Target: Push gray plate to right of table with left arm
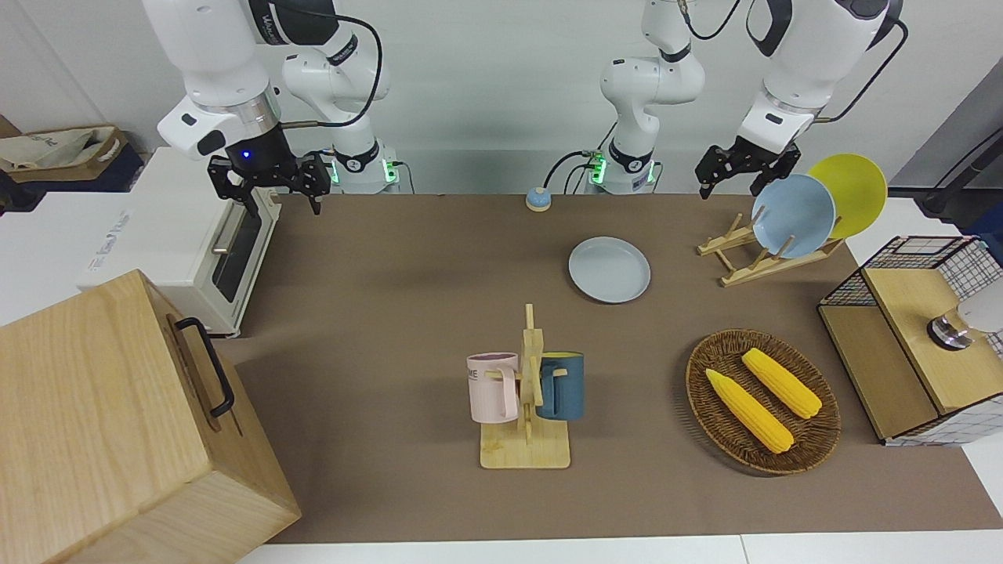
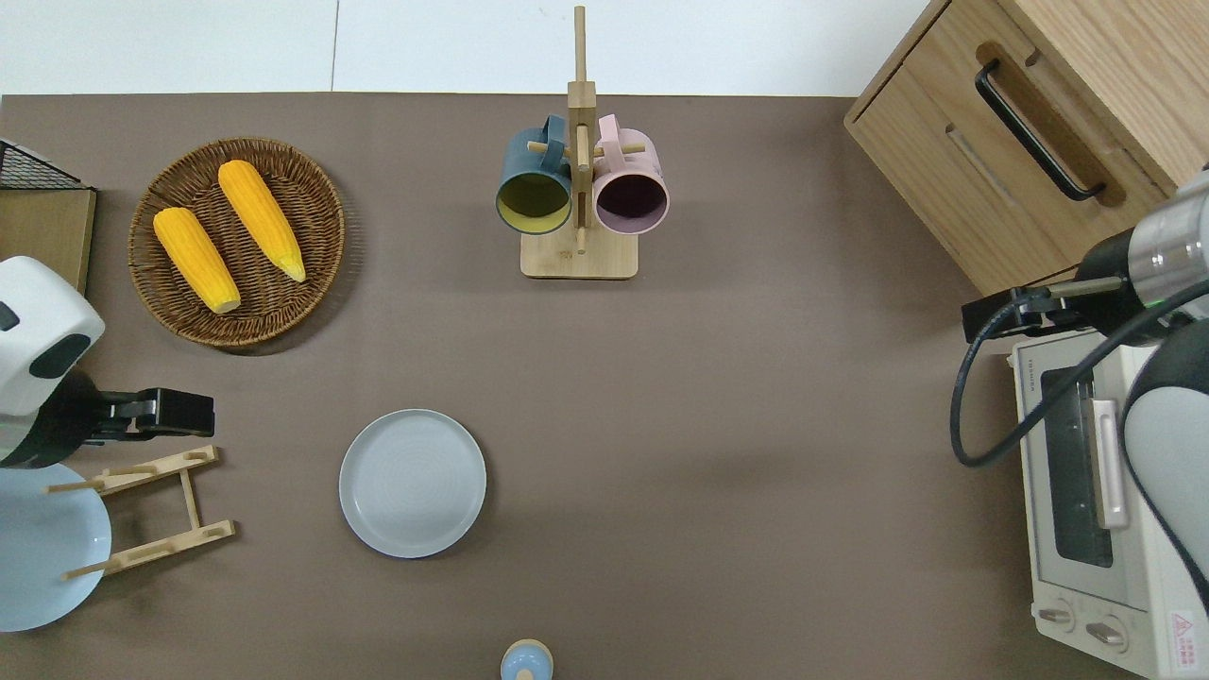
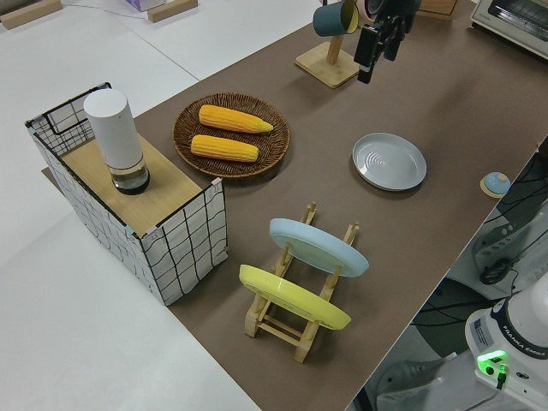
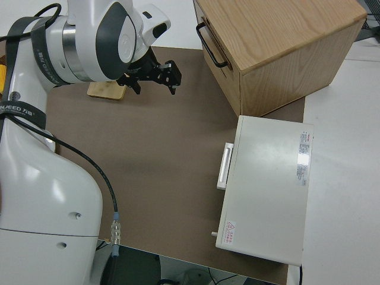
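Overhead view: left gripper (image 2: 194, 413) up beside dish rack (image 2: 151, 510), jaws' state unreadable, gray plate (image 2: 413, 482) untouched on bench (image 2: 756, 425). Risk: descent clipping rack. Right arm parked.

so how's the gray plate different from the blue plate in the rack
The gray plate lies flat on the table, while the blue plate stands tilted on edge in the wooden rack. The gray plate is pale gray; the blue plate is clearly bluer. The gray plate sits alone, whereas the blue plate has a yellow plate leaning beside it. Both are round, plain and shallow.
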`<state>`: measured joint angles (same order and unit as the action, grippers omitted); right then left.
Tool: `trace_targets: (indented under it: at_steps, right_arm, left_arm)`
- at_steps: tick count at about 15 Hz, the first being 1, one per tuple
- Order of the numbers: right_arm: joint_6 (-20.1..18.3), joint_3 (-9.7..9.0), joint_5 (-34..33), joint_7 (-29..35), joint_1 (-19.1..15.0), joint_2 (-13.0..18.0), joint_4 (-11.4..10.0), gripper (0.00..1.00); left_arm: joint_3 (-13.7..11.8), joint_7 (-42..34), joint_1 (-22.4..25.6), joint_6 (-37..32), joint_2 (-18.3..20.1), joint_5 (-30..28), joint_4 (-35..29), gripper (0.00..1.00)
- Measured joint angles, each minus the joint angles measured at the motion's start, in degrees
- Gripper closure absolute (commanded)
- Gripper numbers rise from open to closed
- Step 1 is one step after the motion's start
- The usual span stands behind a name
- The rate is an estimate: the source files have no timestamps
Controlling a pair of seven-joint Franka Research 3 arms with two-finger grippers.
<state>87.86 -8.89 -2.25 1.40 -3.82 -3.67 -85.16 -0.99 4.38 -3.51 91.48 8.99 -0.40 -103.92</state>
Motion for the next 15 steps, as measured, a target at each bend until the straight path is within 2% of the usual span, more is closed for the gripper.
trace_targets:
  at_steps: [15]
  right_arm:
    - [0.0,0.0,0.0,0.0,0.0,0.0,0.0,0.017]
  left_arm:
    - [0.78,-0.01,-0.05,-0.16,0.36,-0.02,-0.82,0.01]
